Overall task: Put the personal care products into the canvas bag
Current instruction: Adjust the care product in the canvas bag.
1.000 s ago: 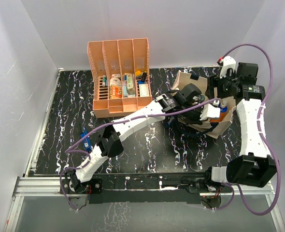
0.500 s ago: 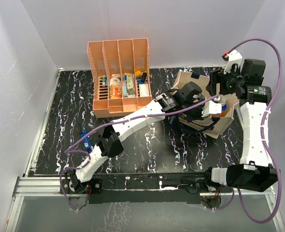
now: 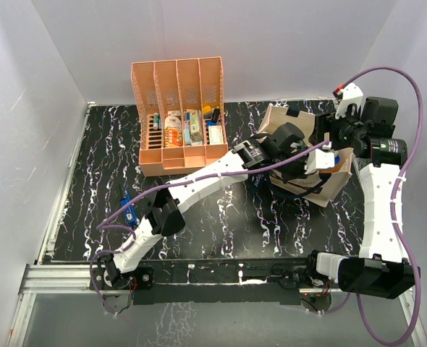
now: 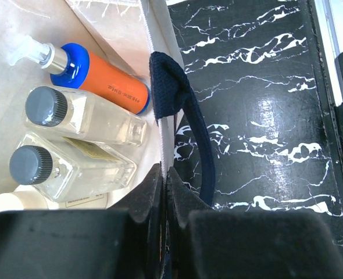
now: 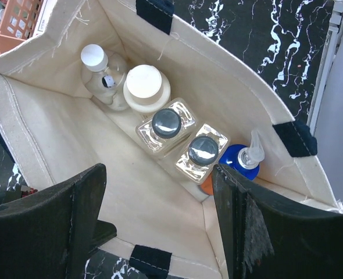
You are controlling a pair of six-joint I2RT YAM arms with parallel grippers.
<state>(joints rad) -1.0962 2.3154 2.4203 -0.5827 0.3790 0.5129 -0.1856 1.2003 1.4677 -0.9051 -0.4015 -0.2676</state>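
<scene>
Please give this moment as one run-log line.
left gripper: shut on canvas bag rim | right gripper: open over bag | bottles in bag: five

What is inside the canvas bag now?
Five bottles are inside the canvas bag: a white-capped bottle, a white cylinder, a clear grey-capped bottle, a clear dark-capped bottle and a blue-capped pump bottle. Their lower parts and the floor beneath them are covered.

The canvas bag [image 3: 338,182] stands on the right half of the table [image 3: 235,224], with the file rack [image 3: 177,94] to its left and further back. Inside the bag, apparently upright, a row runs along one wall: small-capped bottle [image 5: 95,60], wide-capped bottle [image 5: 146,85], two square bottles [image 5: 167,124] touching, then the pump bottle [image 5: 245,158] in the corner.
</scene>
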